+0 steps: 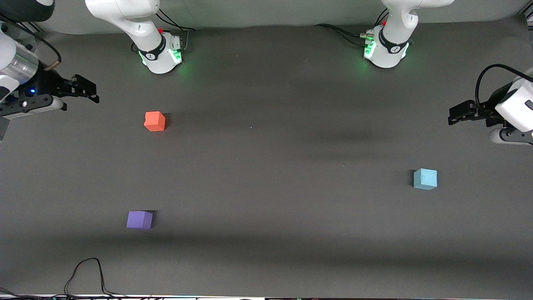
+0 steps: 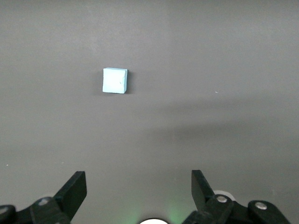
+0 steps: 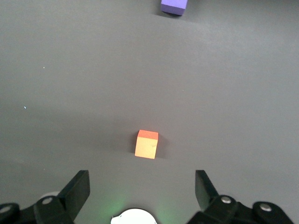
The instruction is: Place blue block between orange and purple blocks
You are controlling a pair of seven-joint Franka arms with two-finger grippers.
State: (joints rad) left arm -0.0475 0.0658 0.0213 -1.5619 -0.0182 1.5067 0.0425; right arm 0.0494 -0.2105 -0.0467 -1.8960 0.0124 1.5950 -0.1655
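Blue block [image 1: 425,179]: light sky-blue foam cube, flat on the table toward the left arm's end, well apart from the orange block [image 1: 155,121]. Orange block: orange-red cube with a small notch at one edge, flat, toward the right arm's end. Purple block [image 1: 139,219]: violet cube, flat, nearer the front camera than the orange block, open gap between them.

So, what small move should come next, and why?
Probably the left claw should move over the blue block and descend. Both claws are open and empty, the block lies at the left arm's end, away from the orange block and purple block.
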